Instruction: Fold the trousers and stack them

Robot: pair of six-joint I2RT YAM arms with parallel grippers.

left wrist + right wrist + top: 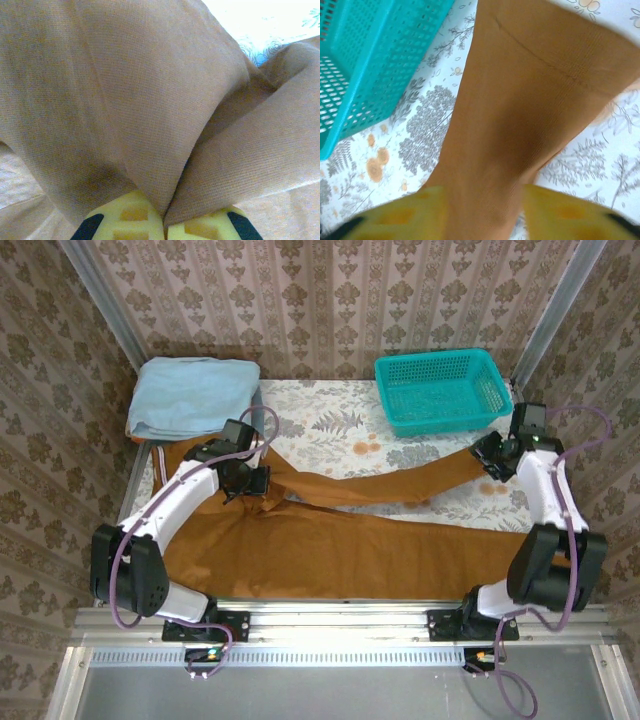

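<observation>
You hold the trousers (380,545) clamped in your left gripper (245,482) near the crotch, your right gripper (488,453) open at the leg end, likely to fold that leg over.

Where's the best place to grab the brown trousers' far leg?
Grip the far leg at its cuff end, coming from the right. It lies long and narrow, its free end pointing that way near the basket, where the right gripper is open.

Trousers (380,550) are rust-brown, basket (445,418) teal — tablecloth (330,425) white, floral.

No legible text or markings
</observation>
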